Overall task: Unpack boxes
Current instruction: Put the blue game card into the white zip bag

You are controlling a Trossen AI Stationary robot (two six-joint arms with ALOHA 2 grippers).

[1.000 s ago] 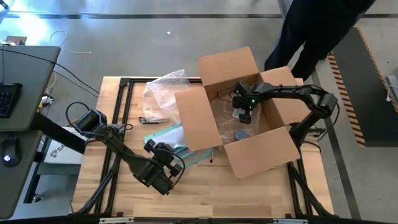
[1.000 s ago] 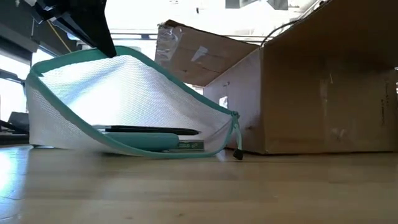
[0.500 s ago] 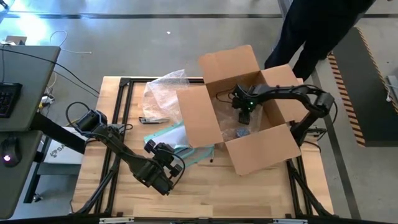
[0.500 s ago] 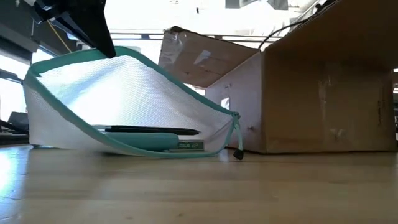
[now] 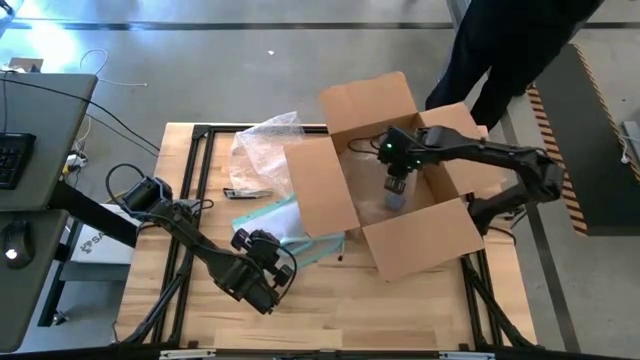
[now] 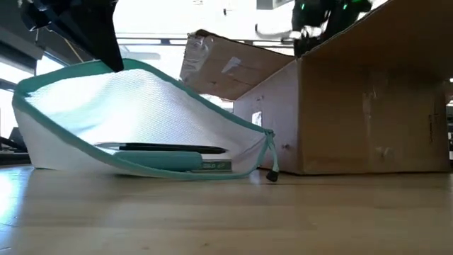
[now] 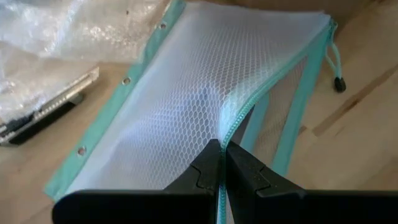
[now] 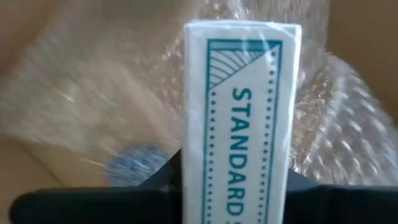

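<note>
The brown cardboard box (image 5: pixel 410 215) stands open on the table's right half, its flaps spread, with bubble wrap (image 8: pixel 336 112) inside. Above its opening my right gripper (image 5: pixel 395 188) is shut on a small white box with teal print (image 8: pixel 239 106). At the table's left centre a clear mesh pouch with a teal edge (image 5: pixel 285 225) rests on the table by its lower edge (image 6: pixel 170 168). My left gripper (image 7: pixel 222 163) is shut on its upper edge. Pens lie inside the pouch (image 6: pixel 163 149). My left gripper pinches the pouch's teal zipper edge (image 7: pixel 235 124) between its two fingers, coming slanting down from the near left. The held edge is raised, and the pouch's lower edge stays on the table. My right gripper pinches the small white box by its two opposite long sides (image 8: pixel 193 124) between its fingers (image 8: pixel 169 177). The fingers point down from above and lie along the box. It hangs clear of the bubble wrap below.
A heap of bubble wrap (image 5: pixel 262 145) lies at the far left centre with a box cutter (image 7: pixel 50 109) beside it. A person (image 5: pixel 500 50) stands beyond the table's far right corner. A desk with a keyboard (image 5: pixel 15 160) is at the left.
My right gripper has shut on the small white box inside the cardboard box and risen with it, lifting it clear of the bubble wrap. My left gripper has turned a little, and the pouch's raised edge has shifted slightly with it.
</note>
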